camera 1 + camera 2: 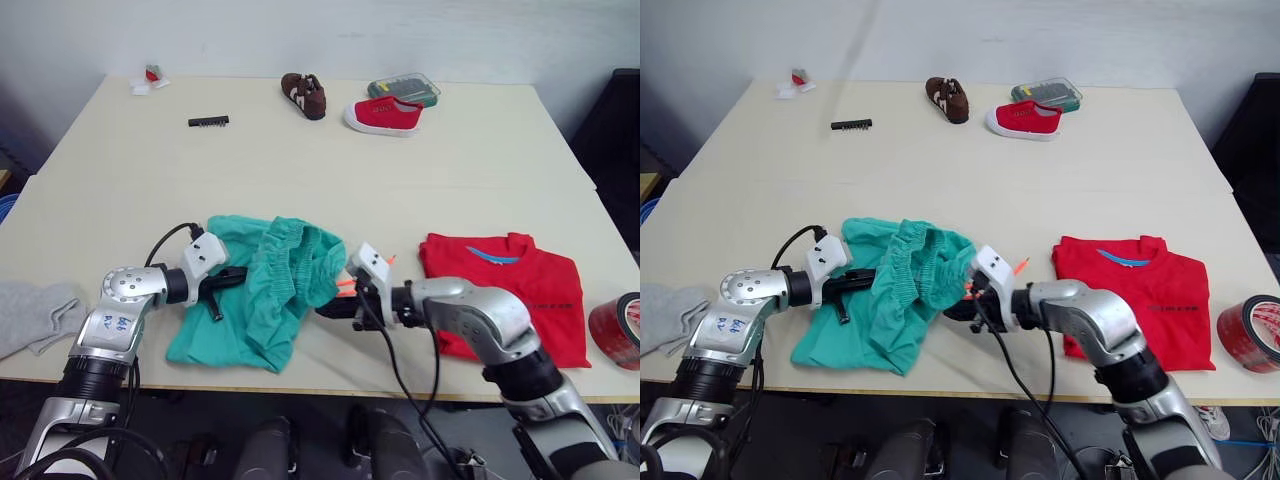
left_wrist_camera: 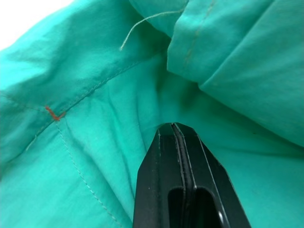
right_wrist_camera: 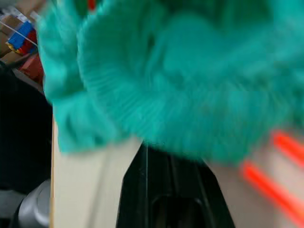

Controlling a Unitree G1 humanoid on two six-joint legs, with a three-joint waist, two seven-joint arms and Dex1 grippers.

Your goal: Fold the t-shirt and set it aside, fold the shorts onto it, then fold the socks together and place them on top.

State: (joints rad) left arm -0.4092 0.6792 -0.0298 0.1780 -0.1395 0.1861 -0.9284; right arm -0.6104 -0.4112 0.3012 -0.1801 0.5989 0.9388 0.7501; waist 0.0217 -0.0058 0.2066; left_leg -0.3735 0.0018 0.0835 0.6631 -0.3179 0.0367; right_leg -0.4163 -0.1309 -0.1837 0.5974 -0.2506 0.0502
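Left gripper [image 2: 178, 130] fingers pressed together on a fold of the teal shorts [image 1: 265, 290], right gripper [image 3: 164, 149] fingers closed at the gathered waistband, shorts bunched near the counter [image 1: 330, 170] front edge, red t-shirt [image 1: 510, 290] flat to the right

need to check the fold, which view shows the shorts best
The left eye view: the shorts show whole, bunched between the left tool and right tool. The right eye view is similar. Wrist views show close-up fabric, a seam and the gathered waistband.
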